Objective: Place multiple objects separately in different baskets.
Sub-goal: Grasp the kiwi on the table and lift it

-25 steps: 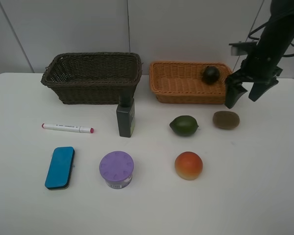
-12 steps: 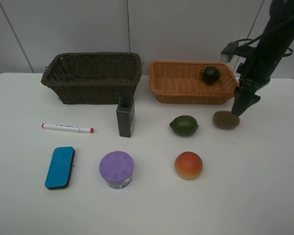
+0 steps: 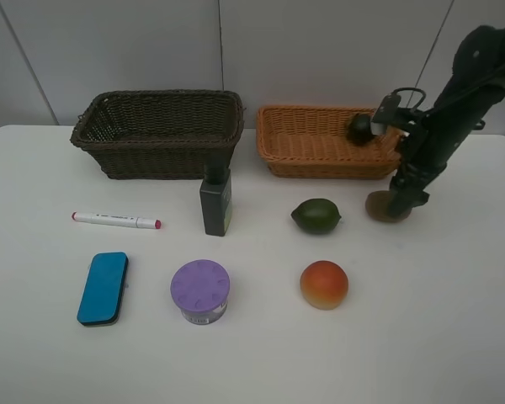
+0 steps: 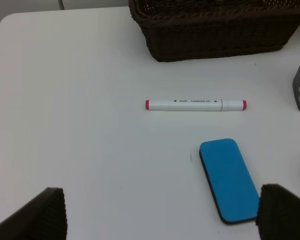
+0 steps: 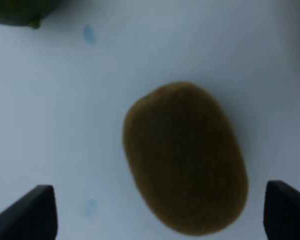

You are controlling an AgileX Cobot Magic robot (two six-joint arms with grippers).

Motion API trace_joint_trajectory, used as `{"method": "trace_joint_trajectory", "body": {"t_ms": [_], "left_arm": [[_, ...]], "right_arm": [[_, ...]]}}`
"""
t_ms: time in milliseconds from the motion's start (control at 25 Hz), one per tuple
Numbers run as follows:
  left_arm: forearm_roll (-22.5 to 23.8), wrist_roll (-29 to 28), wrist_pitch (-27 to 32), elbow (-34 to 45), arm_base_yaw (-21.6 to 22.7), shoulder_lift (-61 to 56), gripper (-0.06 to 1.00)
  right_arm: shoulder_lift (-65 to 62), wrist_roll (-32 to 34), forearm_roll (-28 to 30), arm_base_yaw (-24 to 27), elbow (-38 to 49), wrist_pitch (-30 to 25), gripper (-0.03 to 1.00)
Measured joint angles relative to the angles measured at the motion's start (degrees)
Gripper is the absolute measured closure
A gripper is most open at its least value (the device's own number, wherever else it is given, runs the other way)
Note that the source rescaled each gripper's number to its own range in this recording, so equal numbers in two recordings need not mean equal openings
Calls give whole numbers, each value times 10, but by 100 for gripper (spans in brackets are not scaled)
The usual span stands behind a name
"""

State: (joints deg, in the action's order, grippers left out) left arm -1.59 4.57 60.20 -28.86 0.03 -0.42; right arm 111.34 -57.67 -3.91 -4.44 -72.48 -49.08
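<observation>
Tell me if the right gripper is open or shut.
Open. The right gripper straddles the kiwi, fingertips wide apart, clear of it.

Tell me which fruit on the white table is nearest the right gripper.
The fuzzy brown kiwi, right under the open right gripper; the green lime and orange-red peach lie farther off.

Inside the right-hand basket (image 3: 320,165) the mangosteen (image 3: 361,128); just before it, the kiwi (image 3: 376,207).
</observation>
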Motion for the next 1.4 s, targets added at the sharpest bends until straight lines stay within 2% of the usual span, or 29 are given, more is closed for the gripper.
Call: {"method": "trace_joint_trajectory", "body": {"t_ms": [120, 280, 1240, 1280, 1320, 1360, 1400], "left_arm": [[0, 0, 0, 0, 0, 0, -6], [0, 0, 0, 0, 0, 0, -6], [0, 0, 0, 0, 0, 0, -6], [0, 0, 0, 0, 0, 0, -6], [0, 0, 0, 0, 0, 0, -6], [0, 0, 0, 0, 0, 0, -6], [0, 0, 0, 0, 0, 0, -6]], "right_arm": [[0, -4, 17, 0, 12, 38, -2], [0, -5, 26, 0, 25, 57, -2], [39, -7, 20, 0, 28, 65, -2], [39, -7, 19, 0, 28, 65, 3], [39, -7, 17, 0, 28, 65, 12], [39, -7, 14, 0, 28, 65, 32], [39, -7, 10, 0, 28, 65, 64]]}}
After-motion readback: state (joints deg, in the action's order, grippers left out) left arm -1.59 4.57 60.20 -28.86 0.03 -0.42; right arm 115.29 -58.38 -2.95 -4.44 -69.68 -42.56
